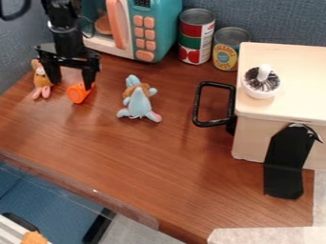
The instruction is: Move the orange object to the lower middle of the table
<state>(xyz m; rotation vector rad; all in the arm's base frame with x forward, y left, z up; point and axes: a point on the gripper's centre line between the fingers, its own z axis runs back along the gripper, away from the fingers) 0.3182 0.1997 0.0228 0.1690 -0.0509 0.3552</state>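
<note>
Your fingers (88, 75) are wide apart, with nothing held between them. One comes down right by the orange thing (79, 93), near the back left corner of the worktop (159, 157); it's hard to tell if they touch. I think you are at the picking-up step. Next, you likely need to get a finger on each side of it, go low, and close. Then lift it and take it to the middle of the front edge. Mind the bunny toy (42, 82) just beside you, and the blue toy (137, 102) on the other side. Farther out, by the back edge, the tall can (196, 36) and short can (229, 49) have bright labels with print.
</note>
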